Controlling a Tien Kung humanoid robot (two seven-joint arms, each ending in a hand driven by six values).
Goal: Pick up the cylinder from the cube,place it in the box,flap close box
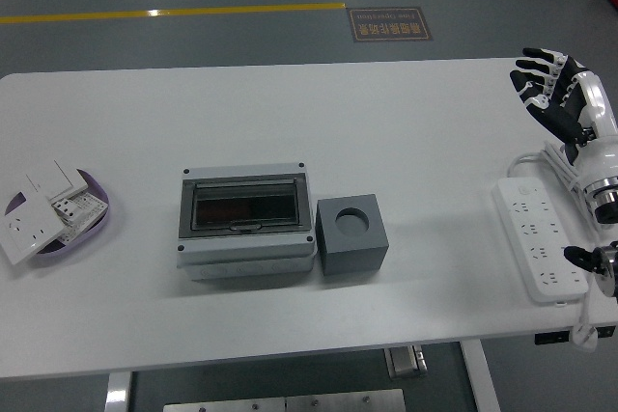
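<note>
A grey box (246, 221) with a dark see-through flap lies at the table's middle, the flap down. A dark grey cube (351, 233) stands right beside it on the right, with a round hole in its top; whether a cylinder sits in the hole I cannot tell. My right hand (547, 83) is far off at the table's right edge, fingers spread and holding nothing. My left arm does not show.
A white power strip (537, 238) with its cable lies at the right edge, under my right arm. A purple dish (97, 225) with white switch plates sits at the left edge. The white table (290, 123) ends near the bottom.
</note>
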